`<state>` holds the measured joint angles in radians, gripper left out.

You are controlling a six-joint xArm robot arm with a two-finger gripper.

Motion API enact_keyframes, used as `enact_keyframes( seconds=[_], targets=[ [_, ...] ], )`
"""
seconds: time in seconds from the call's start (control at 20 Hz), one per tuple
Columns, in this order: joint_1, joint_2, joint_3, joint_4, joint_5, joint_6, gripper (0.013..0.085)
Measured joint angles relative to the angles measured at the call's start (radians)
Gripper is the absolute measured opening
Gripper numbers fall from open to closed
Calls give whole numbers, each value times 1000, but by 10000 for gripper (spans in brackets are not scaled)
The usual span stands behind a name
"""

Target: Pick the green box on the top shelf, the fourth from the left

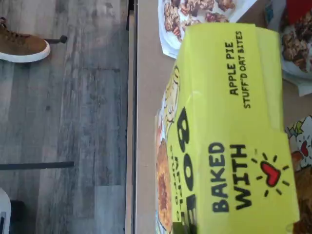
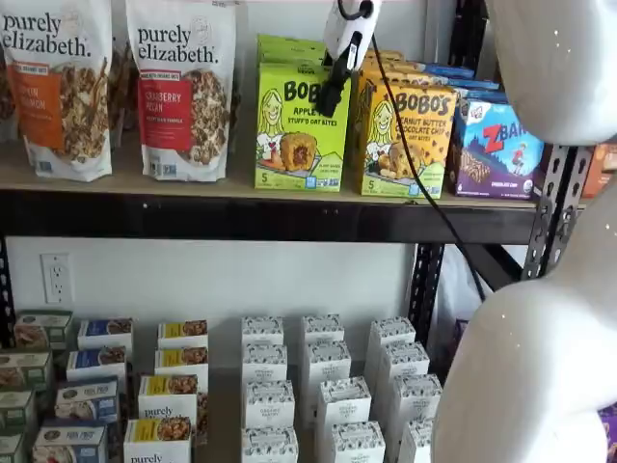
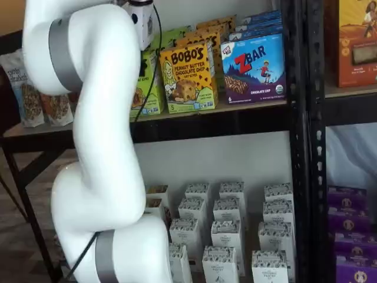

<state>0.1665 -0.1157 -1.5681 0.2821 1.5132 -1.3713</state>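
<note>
The green box [image 2: 289,135] stands upright on the top shelf [image 2: 193,185], with the orange-yellow Bobo's box to its right. In a shelf view it is partly hidden behind my arm [image 3: 152,88]. The wrist view looks down on its top and front [image 1: 234,131], reading "Apple Pie Stuff'd Oat Bites". My gripper [image 2: 331,101] hangs from above at the box's upper right corner. Only one black finger shows, in front of the box, so I cannot tell whether it is open or shut. Its white body [image 3: 142,26] also shows in a shelf view.
Purely Elizabeth granola bags [image 2: 183,87] stand left of the green box. A Bobo's peanut butter box [image 2: 405,140] and a blue ZBar box [image 2: 496,145] stand to its right. Black uprights [image 3: 303,141] frame the shelf. Several small cartons [image 2: 318,395] fill the lower shelf.
</note>
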Motion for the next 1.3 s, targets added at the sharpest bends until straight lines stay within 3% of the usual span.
enact_keyframes(
  seconds=[0.4,1.3],
  targets=[
    [7,-3,5,-15,-11,5,210],
    [0,3,-29,11,52,7,210]
  ],
)
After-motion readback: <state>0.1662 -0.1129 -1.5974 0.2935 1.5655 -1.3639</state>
